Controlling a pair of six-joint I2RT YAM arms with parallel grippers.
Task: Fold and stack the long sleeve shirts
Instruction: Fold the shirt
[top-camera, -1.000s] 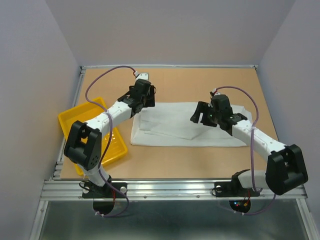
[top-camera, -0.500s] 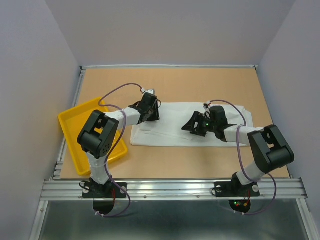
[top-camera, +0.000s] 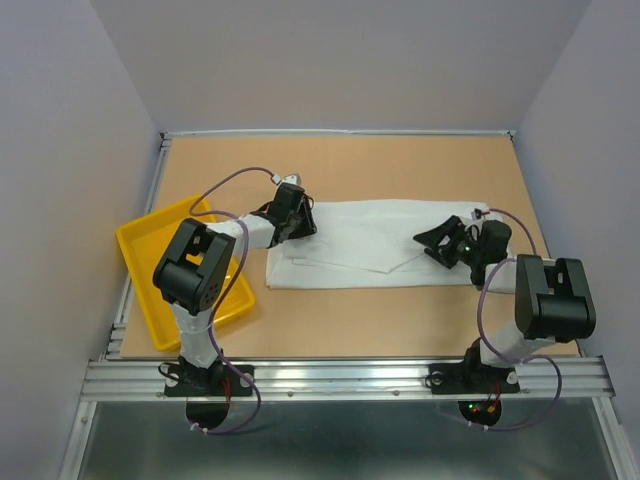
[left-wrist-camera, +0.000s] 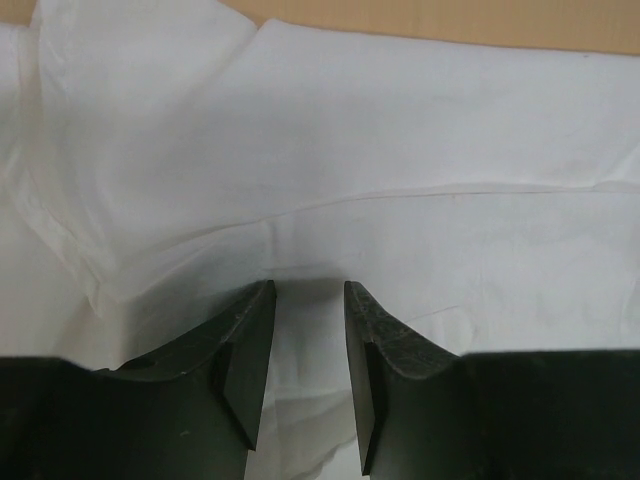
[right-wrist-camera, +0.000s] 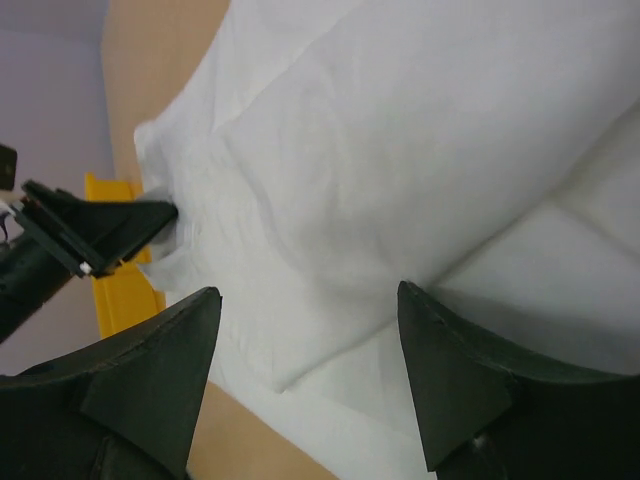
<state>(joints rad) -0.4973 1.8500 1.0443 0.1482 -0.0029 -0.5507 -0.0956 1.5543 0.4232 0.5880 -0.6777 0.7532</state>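
White shirt lies folded lengthwise; cross-folds and stacking likely remain. Your left tool, 9 o'clock end, stands narrow on cloth, hold unclear; right tool, 3 o'clock, gapes empty.

Bright, even overhead light with soft shadows. The white shirt nearly washes out; both wrist views blur and darken toward 6 o'clock.

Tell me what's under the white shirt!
The white shirt lies flat on the brown table, which shows around its edges. Anything directly beneath the cloth is covered, so I cannot tell.
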